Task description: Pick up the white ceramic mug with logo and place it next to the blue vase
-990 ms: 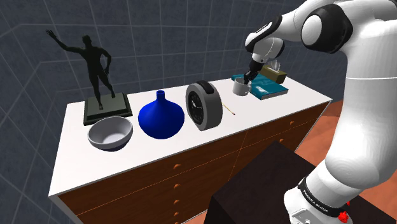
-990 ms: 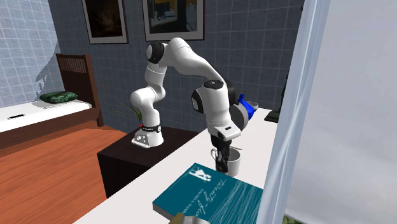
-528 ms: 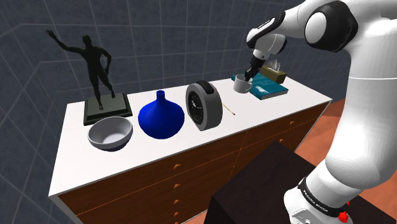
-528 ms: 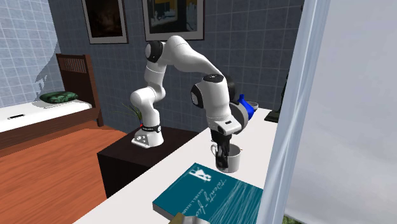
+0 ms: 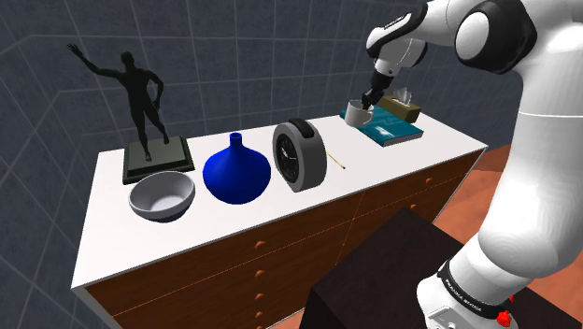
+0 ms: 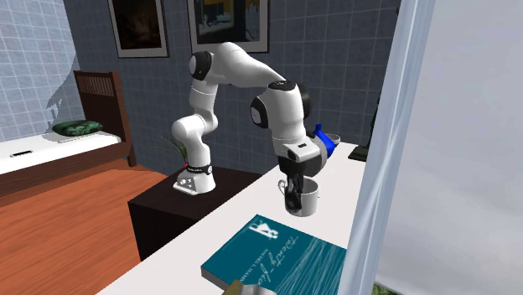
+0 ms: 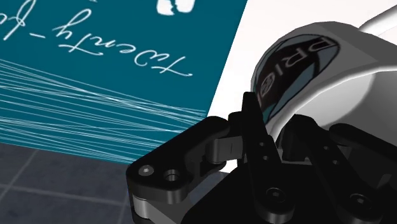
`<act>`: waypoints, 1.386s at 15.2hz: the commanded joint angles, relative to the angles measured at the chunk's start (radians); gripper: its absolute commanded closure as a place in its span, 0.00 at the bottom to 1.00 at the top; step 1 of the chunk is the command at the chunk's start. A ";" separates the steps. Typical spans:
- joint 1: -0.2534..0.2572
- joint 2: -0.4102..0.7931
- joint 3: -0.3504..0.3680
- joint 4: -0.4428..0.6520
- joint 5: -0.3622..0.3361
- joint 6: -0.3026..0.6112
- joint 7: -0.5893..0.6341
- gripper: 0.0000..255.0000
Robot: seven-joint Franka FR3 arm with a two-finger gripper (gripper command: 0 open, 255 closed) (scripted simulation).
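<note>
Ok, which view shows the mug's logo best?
The wrist view: the round logo on the white mug faces that camera close up, its lettering visible. In the shoulder view the mug is far off, any logo too small to tell. The second exterior view shows its plain white side.

The mug (image 7: 321,67) is white with a dark-ringed, grey-blue logo; the book (image 7: 95,83) is teal with white script and thin white lines; the vase (image 5: 237,174) is deep blue.
</note>
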 commanded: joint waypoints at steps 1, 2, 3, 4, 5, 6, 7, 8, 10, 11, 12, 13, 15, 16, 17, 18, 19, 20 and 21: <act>0.003 -0.012 -0.004 0.012 -0.010 -0.022 0.009 1.00; 0.003 -0.017 -0.005 0.020 -0.013 -0.033 0.013 1.00; 0.003 -0.021 -0.007 0.027 -0.017 -0.045 0.017 1.00; 0.004 -0.025 -0.008 0.035 -0.021 -0.056 0.020 1.00; 0.004 -0.029 -0.010 0.043 -0.024 -0.067 0.024 1.00; 0.004 -0.033 -0.011 0.052 -0.027 -0.078 0.027 1.00; 0.004 -0.036 -0.012 0.061 -0.031 -0.090 0.031 1.00; 0.004 -0.040 -0.013 0.070 -0.034 -0.101 0.034 1.00; 0.004 -0.045 -0.016 0.088 -0.039 -0.125 0.041 1.00; 0.004 -0.048 -0.017 0.098 -0.042 -0.137 0.044 1.00; 0.004 -0.050 -0.018 0.109 -0.044 -0.149 0.047 1.00; 0.003 -0.053 -0.018 0.119 -0.047 -0.161 0.050 1.00; 0.002 -0.056 -0.020 0.141 -0.051 -0.185 0.056 1.00; 0.001 -0.058 -0.021 0.152 -0.053 -0.198 0.058 1.00; 0.001 -0.059 -0.022 0.164 -0.054 -0.210 0.061 1.00; 0.000 -0.060 -0.022 0.176 -0.056 -0.223 0.064 1.00; -0.001 -0.061 -0.023 0.188 -0.057 -0.235 0.067 1.00; -0.003 -0.061 -0.024 0.201 -0.058 -0.248 0.069 1.00; -0.004 -0.062 -0.024 0.214 -0.059 -0.261 0.072 1.00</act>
